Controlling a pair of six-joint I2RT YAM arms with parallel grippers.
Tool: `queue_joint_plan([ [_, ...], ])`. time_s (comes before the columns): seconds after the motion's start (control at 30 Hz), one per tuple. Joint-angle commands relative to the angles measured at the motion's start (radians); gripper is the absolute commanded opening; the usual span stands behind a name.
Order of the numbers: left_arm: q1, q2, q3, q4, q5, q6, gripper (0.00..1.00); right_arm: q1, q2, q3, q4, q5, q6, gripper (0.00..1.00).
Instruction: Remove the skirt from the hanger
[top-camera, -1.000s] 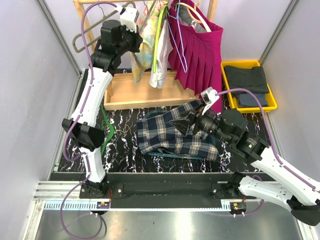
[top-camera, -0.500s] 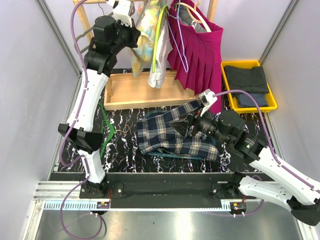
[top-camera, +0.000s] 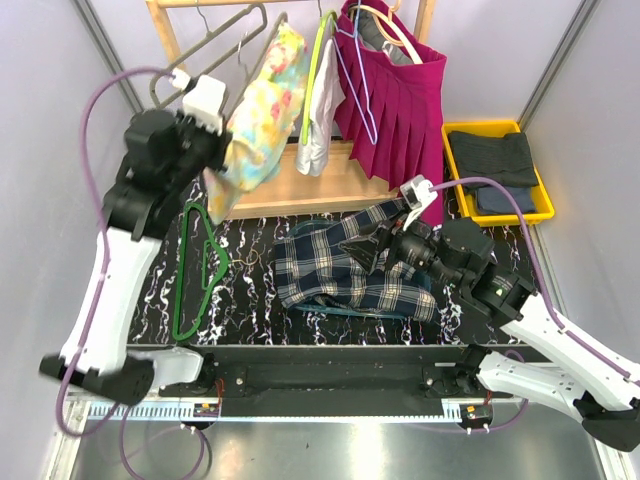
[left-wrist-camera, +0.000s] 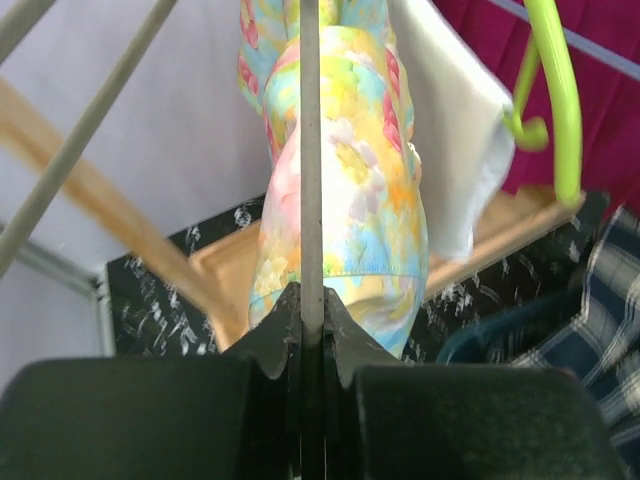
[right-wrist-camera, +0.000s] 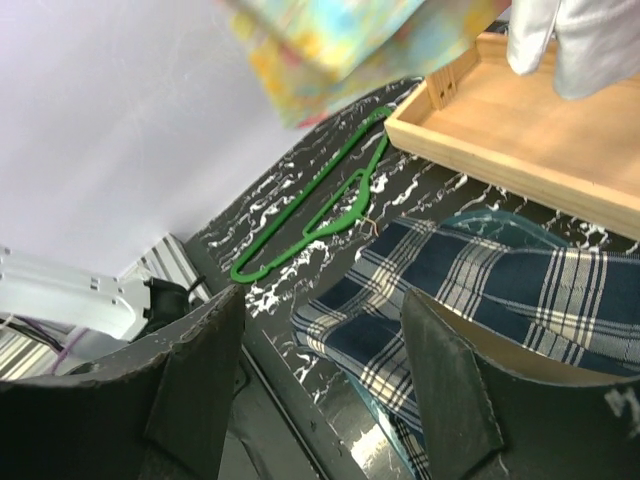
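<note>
A floral skirt (top-camera: 255, 110) hangs tilted out to the left from the rack at the back. My left gripper (top-camera: 210, 105) is shut on a thin grey hanger bar (left-wrist-camera: 311, 150). In the left wrist view the bar runs straight up from the gripper (left-wrist-camera: 312, 300), in front of the floral skirt (left-wrist-camera: 350, 200). My right gripper (top-camera: 385, 238) is open and empty, high over a plaid skirt (top-camera: 340, 265) lying on the table. The right wrist view shows the same gripper (right-wrist-camera: 322, 300) with the plaid skirt (right-wrist-camera: 520, 290) below it.
A magenta pleated skirt (top-camera: 395, 90), a lime hanger (top-camera: 322, 60) and a white garment (top-camera: 318, 140) hang on the rack. Below them is a wooden tray (top-camera: 300, 190). A green hanger (top-camera: 195, 270) lies on the table's left. A yellow bin (top-camera: 542, 208) holds dark cloth at the right.
My left arm has swung away from the rack to the left and nearer, pulling the grey hanger and the floral skirt out with it. The right arm has barely moved.
</note>
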Motion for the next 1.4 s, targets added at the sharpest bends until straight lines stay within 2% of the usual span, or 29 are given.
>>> queue_joint_plan([
  [0.0,0.0,-0.17,-0.063,0.021,-0.039,0.1,0.0,0.007,0.003,0.063,0.03,0.006,-0.007,0.72],
  [0.23,0.0,-0.296,-0.062,-0.15,-0.031,0.07,0.0,0.008,0.035,0.09,0.064,-0.025,0.034,0.78],
  [0.37,0.0,-0.347,-0.001,-0.236,0.005,0.032,0.0,0.008,0.072,0.075,0.16,-0.112,0.144,0.81],
  [0.53,0.0,-0.375,0.082,-0.32,0.087,-0.061,0.0,0.007,0.157,0.018,0.485,-0.18,0.29,0.83],
  [0.63,0.002,-0.382,0.137,-0.343,0.145,-0.091,0.0,0.007,0.239,-0.017,0.683,-0.226,0.44,0.84],
  [0.77,0.002,-0.367,0.211,-0.382,0.289,-0.107,0.0,0.005,0.351,-0.036,0.901,-0.247,0.548,0.84],
  [0.9,0.002,-0.367,0.209,-0.386,0.355,-0.117,0.0,0.004,0.427,0.0,0.972,-0.252,0.579,0.84],
  [1.1,0.002,-0.37,0.182,-0.379,0.343,-0.114,0.0,-0.019,0.417,0.004,1.048,-0.232,0.614,0.84],
  [1.37,0.002,-0.37,0.15,-0.349,0.34,-0.13,0.0,-0.021,0.39,-0.016,1.05,-0.229,0.62,0.84],
])
